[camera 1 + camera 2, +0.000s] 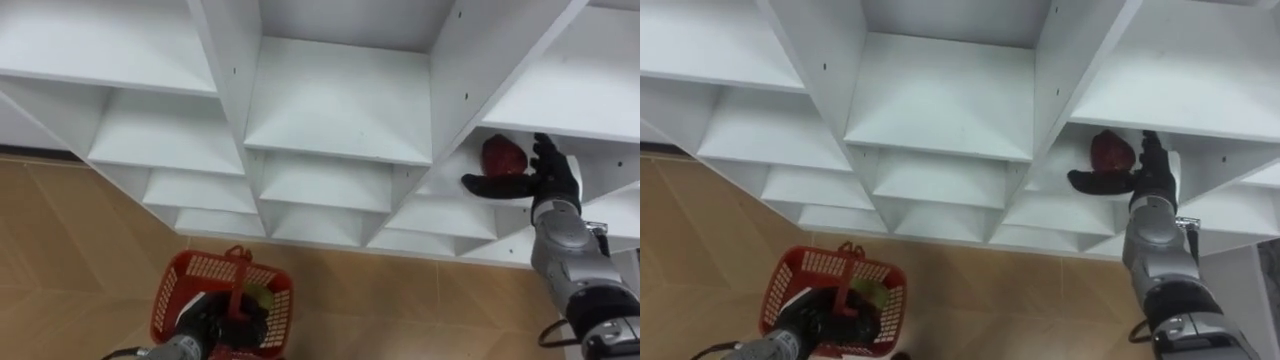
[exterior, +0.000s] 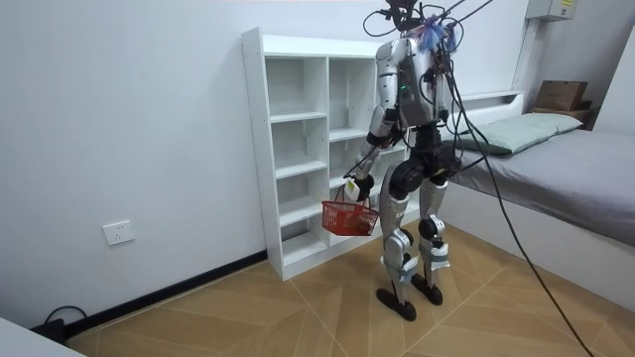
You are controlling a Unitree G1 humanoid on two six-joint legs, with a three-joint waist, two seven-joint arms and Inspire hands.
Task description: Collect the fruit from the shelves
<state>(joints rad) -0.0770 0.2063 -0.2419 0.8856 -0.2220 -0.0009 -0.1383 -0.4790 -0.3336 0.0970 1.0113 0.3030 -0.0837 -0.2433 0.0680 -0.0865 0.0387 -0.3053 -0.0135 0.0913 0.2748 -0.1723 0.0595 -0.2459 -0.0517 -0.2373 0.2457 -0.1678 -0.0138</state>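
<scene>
Left eye view, lower left: the left hand (image 1: 215, 325) is curled round the handle of the red basket (image 1: 180, 275), which hangs low over the wooden floor (image 1: 70, 250) in front of the closet (image 1: 340, 110). A green-yellow fruit (image 1: 260, 296) already lies inside the basket. The compartments across the left and centre of the closet hold nothing that I can see.

Right side: a red fruit (image 1: 503, 155) sits on a shelf in the right-hand column. The right hand (image 1: 545, 175) is inside that compartment, spread, with the thumb stretched out low in front of the fruit and the fingers standing upright just beside it on its right. The hand is not closed on the fruit; whether it touches is unclear.

Assessment: the step in hand is the grasp of the red fruit. To do it well, the fingers should pass behind the fruit before closing, so that thumb and fingers meet on opposite sides. A round fruit will likely roll deeper if nudged from one side. The wrist should lift clear of the shelf edge on withdrawal, and the basket should be held level beneath.
</scene>
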